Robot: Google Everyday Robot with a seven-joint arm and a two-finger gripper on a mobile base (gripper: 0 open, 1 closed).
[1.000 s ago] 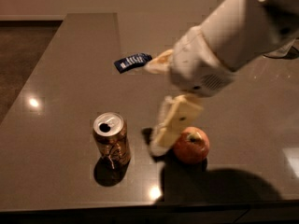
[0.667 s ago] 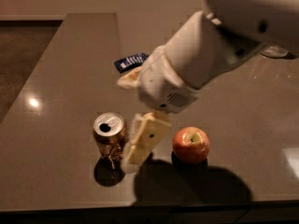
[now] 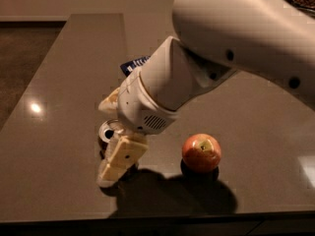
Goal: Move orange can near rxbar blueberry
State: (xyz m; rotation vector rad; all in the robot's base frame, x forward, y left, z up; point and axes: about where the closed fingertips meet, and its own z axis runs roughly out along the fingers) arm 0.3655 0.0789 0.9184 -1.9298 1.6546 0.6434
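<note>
The gripper (image 3: 112, 142) sits low around the orange can (image 3: 107, 130) near the table's (image 3: 54, 97) front edge, left of the apple (image 3: 202, 152). Whether it has clamped cannot be told. The thin metal can likely handles light, slick and dentable, so mid-wall suits. Its contents are hidden. The rxbar blueberry (image 3: 134, 64) lies farther back.

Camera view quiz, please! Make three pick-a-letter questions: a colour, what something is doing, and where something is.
1. What colour is the apple? A) green B) red and yellow C) purple
2. What is the apple doing? A) resting on the table B) riding in the gripper C) sitting on the orange can
3. Where is the gripper? A) above the apple B) off the table C) down at the orange can
Answers: B, its skin is red with yellow; A, it sits alone on the table; C, the gripper is right at the can's top.
</note>
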